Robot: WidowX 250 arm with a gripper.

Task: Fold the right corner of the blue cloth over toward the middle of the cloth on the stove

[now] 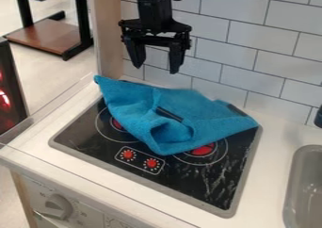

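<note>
Gripper at 12 o'clock of the hob, hanging over the cloth's far edge and apart from it; fingers spread with nothing between them, so the hand is released. Blue cloth lies rumpled on the hob's far half, roughly 10 to 2 o'clock, one corner jutting toward 11, another toward 2, near edge drooping at 6 over the cooktop. No grip holds it up, so its own weight probably settles it into slack folds; dark strip in the middle fold may be trim or shadow, hard to tell. Sink at 4 o'clock, tiled wall behind
</note>
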